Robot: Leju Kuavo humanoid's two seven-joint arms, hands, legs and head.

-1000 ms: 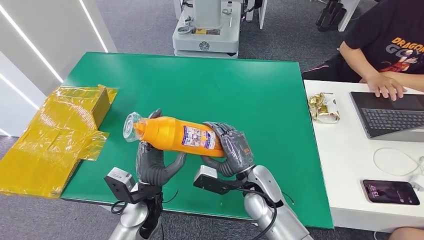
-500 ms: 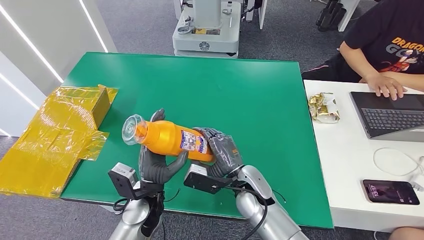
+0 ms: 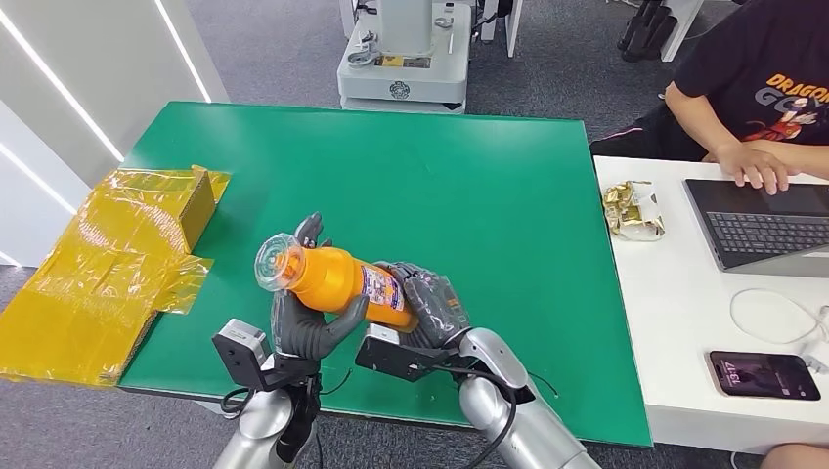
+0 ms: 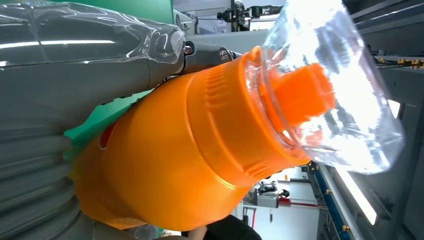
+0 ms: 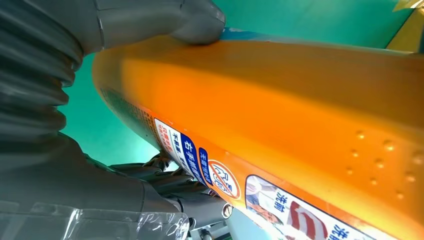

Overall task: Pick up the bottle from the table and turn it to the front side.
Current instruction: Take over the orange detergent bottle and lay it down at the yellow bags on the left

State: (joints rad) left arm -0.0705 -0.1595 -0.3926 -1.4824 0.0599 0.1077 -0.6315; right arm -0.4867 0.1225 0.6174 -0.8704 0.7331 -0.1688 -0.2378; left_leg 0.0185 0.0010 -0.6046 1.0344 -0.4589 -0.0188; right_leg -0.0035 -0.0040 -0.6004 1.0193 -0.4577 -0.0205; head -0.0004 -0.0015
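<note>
Silver arms, black cables, each dark grey robot hand (image 3: 305, 327) ribbed-cuffed.

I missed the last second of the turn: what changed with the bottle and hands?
The orange plastic bottle tipped its clear cap up toward the camera and drew nearer the table's front edge. The left robot hand and right robot hand kept holding it. The yellow-wrapped box stayed put.

Bottle (image 3: 337, 281) btwn both hands over table (image 3: 440, 156) front edge (box (image 3: 108, 264) left, laptop (image 3: 763, 225) right).
</note>
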